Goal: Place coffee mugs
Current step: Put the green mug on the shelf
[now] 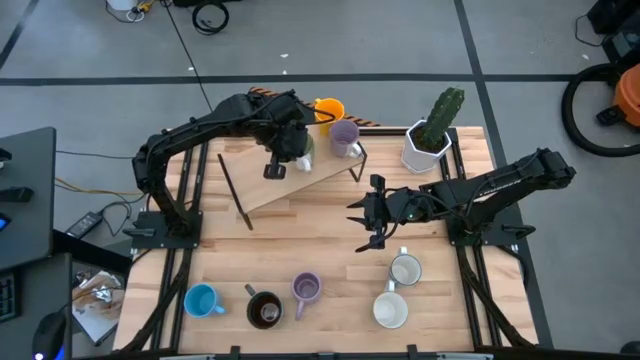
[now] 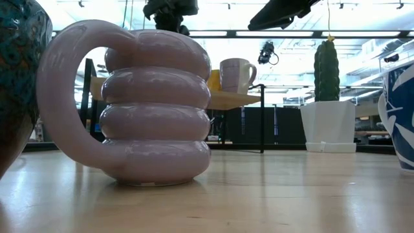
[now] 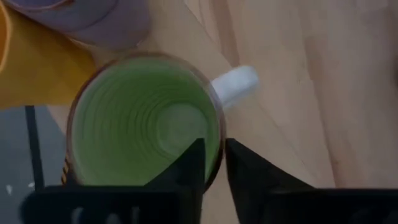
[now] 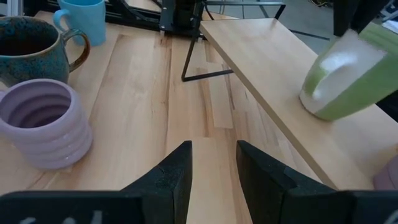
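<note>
Green mug [image 3: 146, 121]: tilted over the raised wooden shelf [image 1: 300, 180] near the tabletop's far edge, its white handle toward the shelf's bare wood.
Left gripper [image 3: 211, 165]: directly above the green mug, jaws narrow, clamped across the mug's rim, one finger inside and one outside.
Shelf neighbours: orange mug [image 1: 328, 110] and a lilac mug [image 1: 344, 137] just beside the green mug.
Front row: blue mug [image 1: 202, 300], dark brown mug [image 1: 264, 309] and ribbed lilac mug [image 1: 306, 289] along the tabletop's near edge; two white mugs [image 1: 404, 269] toward the near right corner.
Right gripper [image 1: 375, 215]: over the tabletop [image 1: 310, 240] centre-right, jaws slightly apart, holding nothing.
Cactus pot [image 1: 425, 148]: far right corner.
</note>
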Controlling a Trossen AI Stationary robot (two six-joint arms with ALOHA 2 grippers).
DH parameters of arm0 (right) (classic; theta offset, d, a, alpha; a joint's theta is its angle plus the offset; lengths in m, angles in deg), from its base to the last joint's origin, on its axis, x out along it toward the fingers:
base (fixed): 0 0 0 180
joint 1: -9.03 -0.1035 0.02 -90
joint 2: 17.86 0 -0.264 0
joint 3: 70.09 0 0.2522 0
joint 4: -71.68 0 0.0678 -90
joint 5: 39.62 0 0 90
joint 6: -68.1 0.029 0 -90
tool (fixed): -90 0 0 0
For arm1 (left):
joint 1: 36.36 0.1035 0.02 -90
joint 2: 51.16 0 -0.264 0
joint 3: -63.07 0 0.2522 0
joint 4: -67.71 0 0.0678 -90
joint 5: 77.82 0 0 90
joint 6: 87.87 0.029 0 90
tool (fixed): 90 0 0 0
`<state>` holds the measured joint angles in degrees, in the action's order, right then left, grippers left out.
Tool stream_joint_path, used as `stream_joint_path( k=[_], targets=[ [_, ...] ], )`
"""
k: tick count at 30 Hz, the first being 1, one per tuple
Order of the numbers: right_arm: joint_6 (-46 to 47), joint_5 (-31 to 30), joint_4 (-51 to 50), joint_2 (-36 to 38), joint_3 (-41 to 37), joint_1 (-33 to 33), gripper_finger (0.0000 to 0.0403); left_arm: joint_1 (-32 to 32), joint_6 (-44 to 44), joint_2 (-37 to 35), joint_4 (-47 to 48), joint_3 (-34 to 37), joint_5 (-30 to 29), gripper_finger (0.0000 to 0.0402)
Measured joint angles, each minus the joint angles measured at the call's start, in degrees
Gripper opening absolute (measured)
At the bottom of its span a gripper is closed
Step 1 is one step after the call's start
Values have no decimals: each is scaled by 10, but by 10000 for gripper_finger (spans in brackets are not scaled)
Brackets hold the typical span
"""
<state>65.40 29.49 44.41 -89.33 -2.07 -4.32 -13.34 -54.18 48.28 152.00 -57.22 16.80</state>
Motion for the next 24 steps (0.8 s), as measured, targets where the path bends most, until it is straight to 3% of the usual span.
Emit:
stream_joint_path(
  k=[7,16,24],
  targets=[
    [0,0,0,0,0,0,130,-4,0,-2,-11,0,-22,124],
    [0,0,-4,0,0,0,130,-62,23,-26,-47,-1,-71,127],
    [-3,-8,-20,7,0,-9,130,-133,10,4,-130,1,-114,127]
  ],
)
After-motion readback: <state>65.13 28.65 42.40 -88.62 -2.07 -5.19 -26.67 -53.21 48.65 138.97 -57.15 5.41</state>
